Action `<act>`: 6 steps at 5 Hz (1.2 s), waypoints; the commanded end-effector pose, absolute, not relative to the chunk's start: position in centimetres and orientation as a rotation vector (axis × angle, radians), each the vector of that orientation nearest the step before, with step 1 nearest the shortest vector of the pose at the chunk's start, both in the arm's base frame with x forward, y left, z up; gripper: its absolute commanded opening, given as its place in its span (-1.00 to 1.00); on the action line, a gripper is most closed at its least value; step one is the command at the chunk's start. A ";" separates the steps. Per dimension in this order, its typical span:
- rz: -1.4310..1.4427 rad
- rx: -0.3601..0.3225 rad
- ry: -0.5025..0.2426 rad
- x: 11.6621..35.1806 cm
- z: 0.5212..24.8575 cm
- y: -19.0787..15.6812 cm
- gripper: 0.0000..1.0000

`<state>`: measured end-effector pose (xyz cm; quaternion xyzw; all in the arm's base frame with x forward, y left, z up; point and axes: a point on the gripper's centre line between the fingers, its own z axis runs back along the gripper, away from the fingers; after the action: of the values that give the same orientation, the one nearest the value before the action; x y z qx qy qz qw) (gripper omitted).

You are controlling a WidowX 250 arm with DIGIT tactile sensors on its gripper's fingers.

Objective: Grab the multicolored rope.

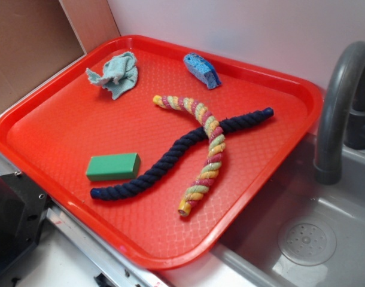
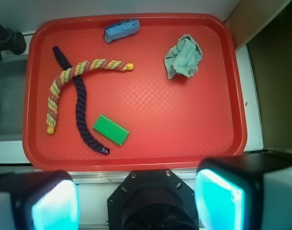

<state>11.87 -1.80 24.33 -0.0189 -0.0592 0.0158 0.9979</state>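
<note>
The multicolored rope, twisted pink, yellow and pale green, lies curved on the red tray. It crosses over a dark navy rope. My gripper is high above the tray's near edge, far from the rope. Its jaws stand wide apart, with cyan-lit pads at the bottom corners of the wrist view and nothing between them. The gripper does not show in the exterior view.
On the tray also lie a green block, a crumpled pale teal cloth and a blue sponge. A grey sink with a curved faucet adjoins the tray.
</note>
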 end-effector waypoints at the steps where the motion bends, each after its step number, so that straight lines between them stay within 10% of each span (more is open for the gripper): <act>1: 0.032 -0.038 -0.119 11.9 24.3 -1.8 1.00; 6: 0.546 -0.048 -0.188 19.3 15.9 -10.7 1.00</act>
<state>18.65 -10.71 14.89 -0.0093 -0.0791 0.2623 0.9617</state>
